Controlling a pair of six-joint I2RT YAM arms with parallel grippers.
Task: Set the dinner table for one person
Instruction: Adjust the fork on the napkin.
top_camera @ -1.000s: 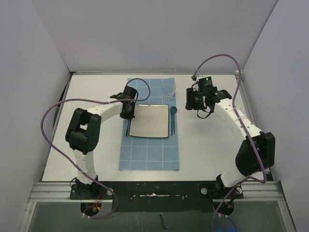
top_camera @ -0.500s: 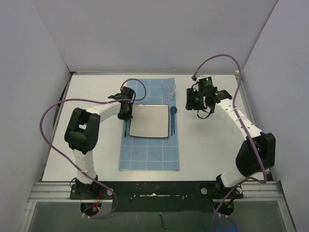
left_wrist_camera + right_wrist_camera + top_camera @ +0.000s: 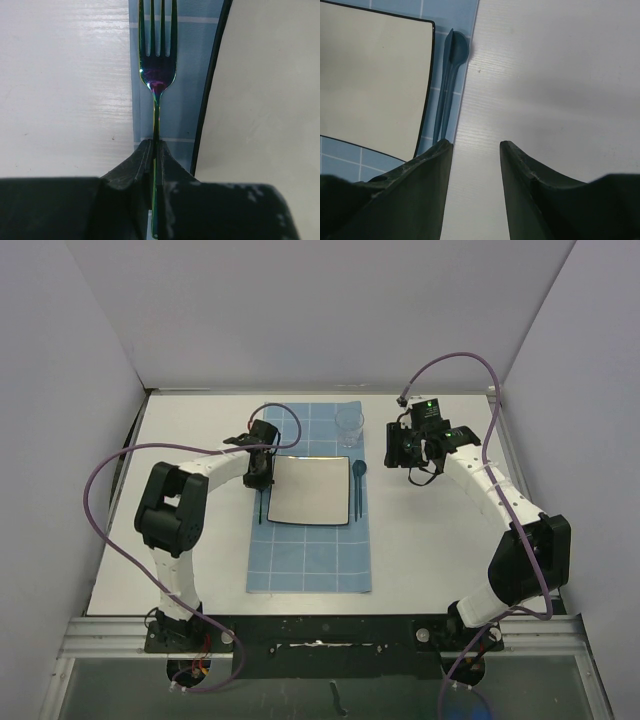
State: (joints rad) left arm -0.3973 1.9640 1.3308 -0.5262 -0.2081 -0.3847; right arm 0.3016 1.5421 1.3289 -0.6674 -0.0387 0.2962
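Left claw (image 3: 155, 149) clamped on iridescent fork (image 3: 157, 65) — right claw (image 3: 476, 146) agape (empty) — above broad white dinner table (image 3: 430, 540).

Pale grey walls (image 3: 300, 310) on three sides; silver metal bar (image 3: 100, 636) along the front.

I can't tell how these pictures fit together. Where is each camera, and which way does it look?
Top external: up above, behind the bases, looking down on the table, blue mat and plate; left arm and right arm show whole.
Left wrist: on the left wrist, looking down along the left gripper, shut on the fork.
Right wrist: on the right wrist, looking down past the open right gripper at the spoon.
Shared: both wrist views catch the plate's edge.
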